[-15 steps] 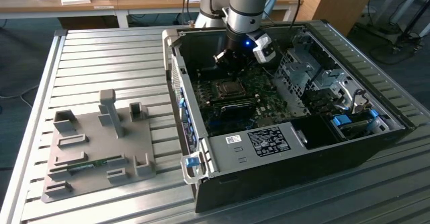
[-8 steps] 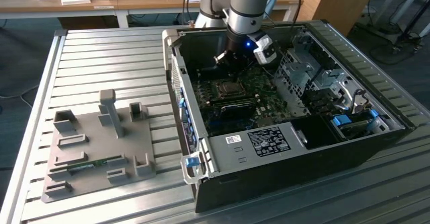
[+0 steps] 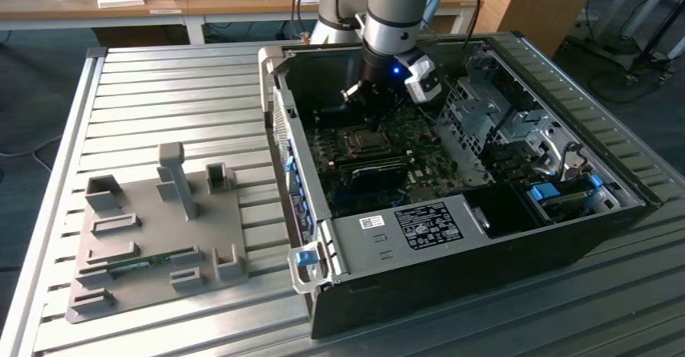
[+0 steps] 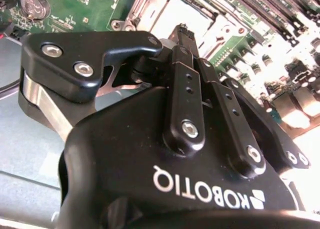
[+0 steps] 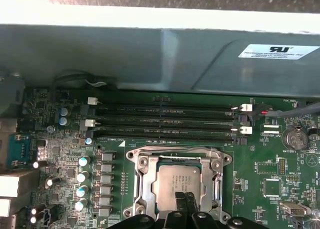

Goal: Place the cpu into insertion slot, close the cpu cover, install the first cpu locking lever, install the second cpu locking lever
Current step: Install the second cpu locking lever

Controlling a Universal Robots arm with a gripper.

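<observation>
1. The arm (image 3: 394, 4) is a silver-grey tube with a darker joint band.
2. A small blue light glows on its black wrist, beside a white block.
3. The gripper (image 4: 187, 39) is matte black, with silver screws and white lettering.

Ribbed metal table (image 3: 182, 92), long slats, pale grey. Directly on it: open black computer case (image 3: 471, 261) lying on side toward exterior view's right, motherboard facing up inside. Grey fixture tray (image 3: 160, 237) toward exterior view's left, well apart from case, with upright posts and low blocks; green circuit strip (image 3: 134, 265) lying in tray near front edge. Wooden desk (image 3: 214, 0) behind table.
</observation>
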